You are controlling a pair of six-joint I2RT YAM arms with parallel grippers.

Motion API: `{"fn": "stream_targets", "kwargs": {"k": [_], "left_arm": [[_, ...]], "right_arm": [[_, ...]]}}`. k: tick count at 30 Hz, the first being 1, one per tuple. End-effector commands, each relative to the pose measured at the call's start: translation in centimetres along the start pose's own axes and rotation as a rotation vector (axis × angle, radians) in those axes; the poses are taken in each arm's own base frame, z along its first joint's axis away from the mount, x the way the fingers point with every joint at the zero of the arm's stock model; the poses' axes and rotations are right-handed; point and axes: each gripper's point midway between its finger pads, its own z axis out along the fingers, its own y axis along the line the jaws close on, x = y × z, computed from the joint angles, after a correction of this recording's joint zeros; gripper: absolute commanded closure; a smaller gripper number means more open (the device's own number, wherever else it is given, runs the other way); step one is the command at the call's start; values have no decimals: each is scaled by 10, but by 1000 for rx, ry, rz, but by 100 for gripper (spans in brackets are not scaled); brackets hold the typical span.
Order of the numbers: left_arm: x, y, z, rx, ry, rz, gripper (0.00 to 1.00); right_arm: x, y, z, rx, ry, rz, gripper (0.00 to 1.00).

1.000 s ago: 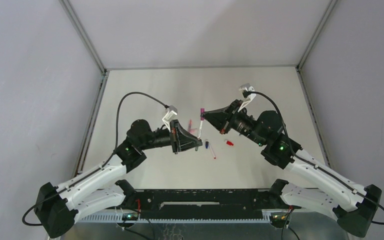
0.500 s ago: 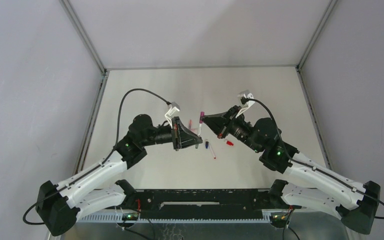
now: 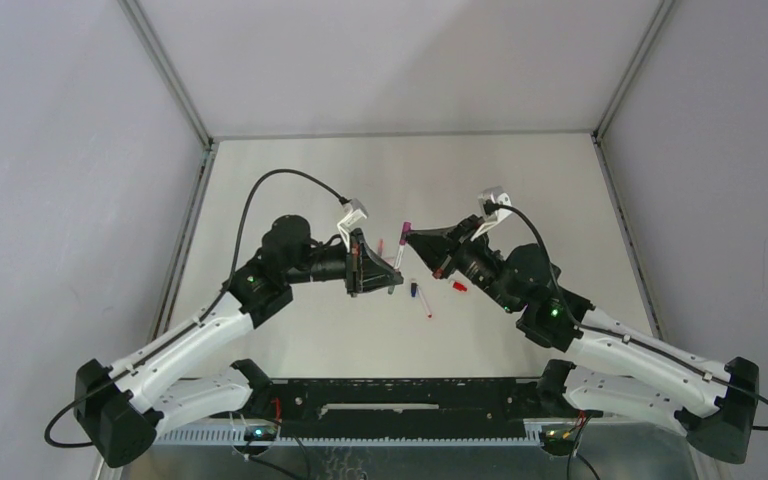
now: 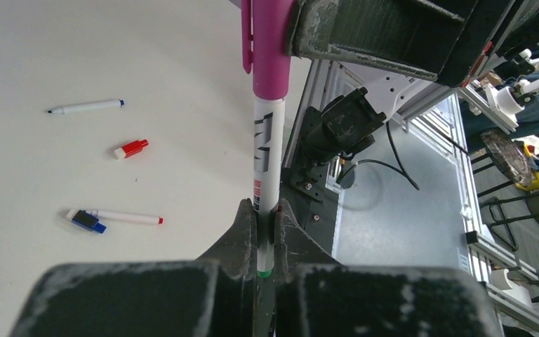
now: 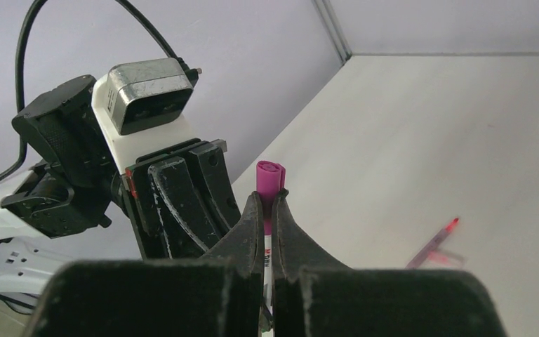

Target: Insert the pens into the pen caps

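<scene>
Grey walls [image 3: 60, 150] stand around a pale table [image 3: 520, 180], and both arms meet in the air above the middle of it. The left gripper [image 4: 263, 212] is pressed tight on the lower end of a white marker pen [image 4: 268, 154] and holds it off the table. The right gripper [image 5: 267, 205] pinches the magenta cap [image 5: 269, 175] at the other end of the same pen. In the left wrist view the cap sits over the pen's tip, in line with the barrel. So I think the step in hand is pushing this pen into its cap. I cannot tell if it is all the way on. The next move likely is for the right gripper to open and let go of the cap. Down on the table lie a red cap [image 4: 132, 147], a blue-tipped pen [image 4: 84, 107] and a pinkish pen [image 5: 435, 242]. A blue cap [image 4: 84, 220] lies at the end of a red-tipped pen [image 4: 130, 217], on it or just beside it, I cannot tell which.
</scene>
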Motion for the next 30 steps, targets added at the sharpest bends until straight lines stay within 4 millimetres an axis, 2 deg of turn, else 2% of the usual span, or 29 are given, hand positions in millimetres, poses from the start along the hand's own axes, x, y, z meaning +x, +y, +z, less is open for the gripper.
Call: {"fn": "stream_targets", "kwargs": {"k": [1,2,3,4,5,6,8,10,14,18,25,30], "left_arm": [[-38,-4,0,-10,-103,115,100],[-30,-2,1,-15,-84,109,100],[-24,0,2,-19,-70,101,100],[-18,3,3,-24,-59,94,100],[-12,4,4,-26,-46,87,100],[-7,5,5,-28,-37,81,100],[1,8,6,-33,-23,71,100],[7,10,7,-34,-12,62,100],[14,13,10,-33,6,52,100],[15,13,12,-31,5,50,100],[12,13,14,-28,-4,51,100],[8,10,13,-23,-13,59,100]], "right_arm": [[23,3,-4,-40,114,-51,100],[15,2,-2,-40,99,-59,98],[7,2,-1,-42,83,-66,89],[-2,2,1,-44,64,-78,75],[-9,2,3,-43,51,-85,54],[-16,1,4,-42,38,-90,43],[-31,0,7,-38,8,-99,26],[-41,2,7,-58,-7,-102,17],[-55,-2,9,-62,-29,-101,16],[-55,-4,11,-68,-21,-102,19],[-29,1,19,-100,65,-83,27],[-13,4,22,-106,115,-74,46]]}}
